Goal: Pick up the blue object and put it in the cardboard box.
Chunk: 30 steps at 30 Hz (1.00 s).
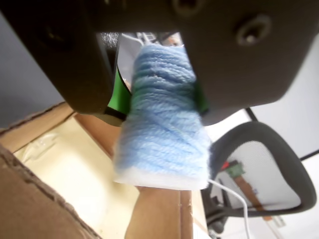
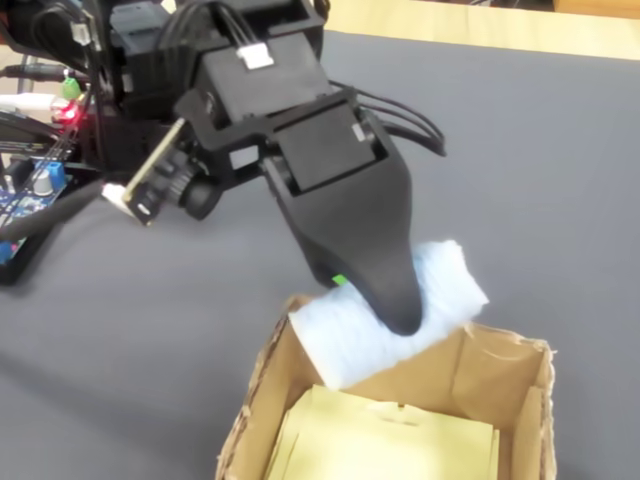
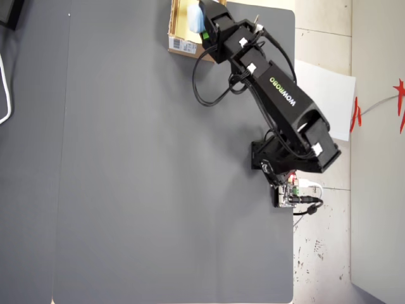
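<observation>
Fingers (image 2: 400,318) round blue object (image 2: 345,335), lengthwise across cardboard box (image 2: 470,385) rim.

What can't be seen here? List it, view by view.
- Wrist view: the fingers cover the blue object's sides; the cardboard box is cut off by the frame.
- Fixed view: the box's lower half is cut off.
- Overhead view: the frame cuts off the box and the arm hides part of it; its label is too small to read.

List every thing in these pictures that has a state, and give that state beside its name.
Blue object: held, lifted above the box's rim.
Cardboard box: open-topped, upright, pale sheet inside.
Gripper: jaws shut on the blue object.
</observation>
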Available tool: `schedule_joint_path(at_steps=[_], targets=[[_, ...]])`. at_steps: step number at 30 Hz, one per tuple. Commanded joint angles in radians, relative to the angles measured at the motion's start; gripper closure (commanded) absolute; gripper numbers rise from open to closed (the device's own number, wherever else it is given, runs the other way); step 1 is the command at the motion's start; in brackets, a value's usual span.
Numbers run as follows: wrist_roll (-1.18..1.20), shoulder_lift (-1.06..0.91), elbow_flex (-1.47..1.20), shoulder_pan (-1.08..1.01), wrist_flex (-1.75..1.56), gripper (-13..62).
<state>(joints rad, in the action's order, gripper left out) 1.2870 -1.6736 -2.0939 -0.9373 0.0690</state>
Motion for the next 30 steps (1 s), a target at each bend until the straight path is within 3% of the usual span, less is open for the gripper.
schedule_joint_path(at_steps=[1,4,16,30], targets=[[0.025,-0.023,0.058,-0.002,-0.028,24.9],[0.025,-0.037,0.041,-0.002,-0.035,20.4],[0.097,-0.156,-0.078,0.061,-0.158,20.2],[0.325,-0.425,-0.314,0.457,-0.324,18.6]])
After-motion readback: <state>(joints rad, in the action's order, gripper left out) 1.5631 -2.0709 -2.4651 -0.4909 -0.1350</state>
